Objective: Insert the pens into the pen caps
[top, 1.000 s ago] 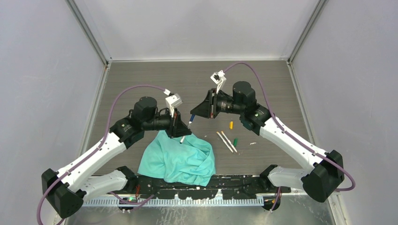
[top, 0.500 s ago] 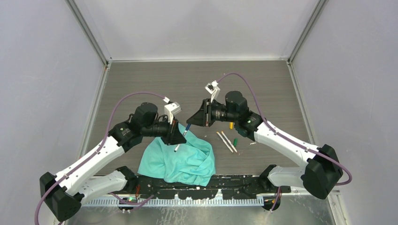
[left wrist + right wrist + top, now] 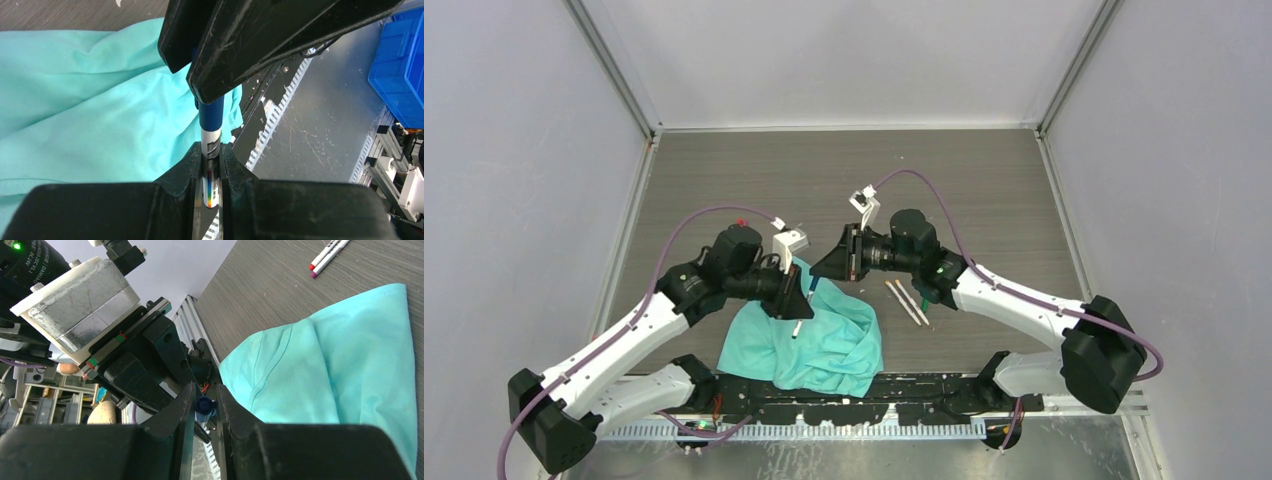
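Left wrist view: left end effector (image 3: 211,149) clamps the white pen (image 3: 211,191); right end effector (image 3: 205,392) pinches the blue cap (image 3: 211,114), touching the pen's tip, above the teal cloth (image 3: 100,115).

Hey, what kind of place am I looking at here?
Probably a robotics lab test cell: plain grey panels wall in a wood-grain table, and blue storage bins show nearby.
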